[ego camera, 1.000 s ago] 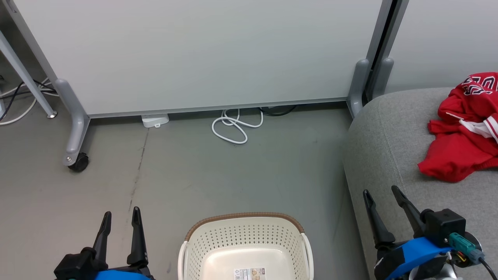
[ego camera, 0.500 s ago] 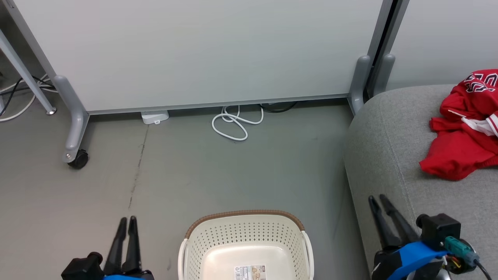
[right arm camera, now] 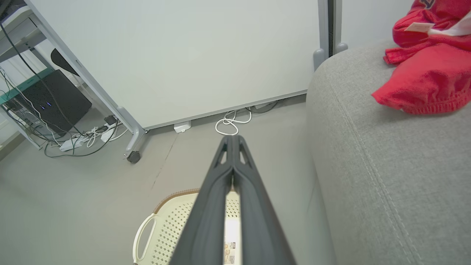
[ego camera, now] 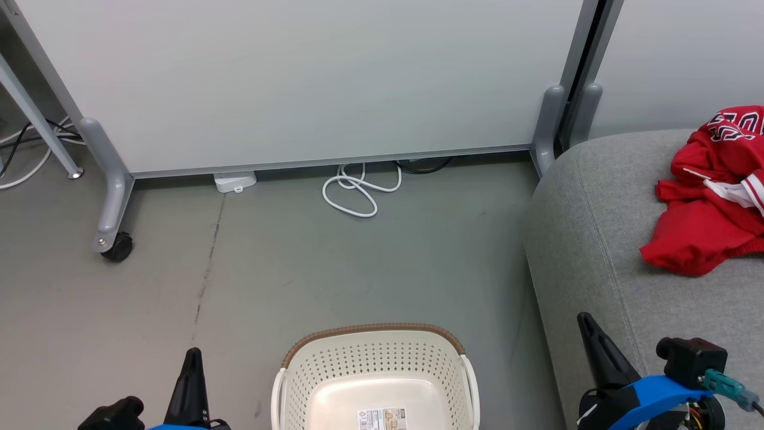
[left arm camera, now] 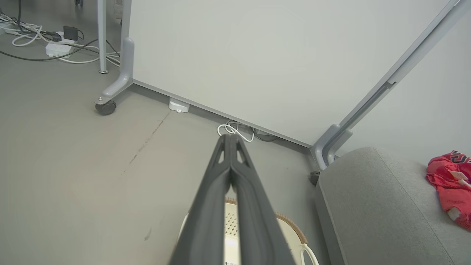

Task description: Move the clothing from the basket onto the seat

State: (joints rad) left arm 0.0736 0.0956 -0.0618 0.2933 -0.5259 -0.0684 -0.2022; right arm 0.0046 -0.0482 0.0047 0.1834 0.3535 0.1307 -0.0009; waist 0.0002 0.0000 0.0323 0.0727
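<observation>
The grey seat (ego camera: 597,251) stands beside the cream basket (ego camera: 373,329), whose visible bottom is bare but for a label (ego camera: 382,419), and the red clothing (ego camera: 704,227) lies crumpled on the seat. It looks light, soft and limp — bound to sag from any pinch, so a raised fold or hem suits best. The left gripper (ego camera: 193,355) and right gripper (ego camera: 585,319) both have fingers pressed together on nothing.

An office, by its wheeled partition (ego camera: 298,83) and cables (ego camera: 356,186).
</observation>
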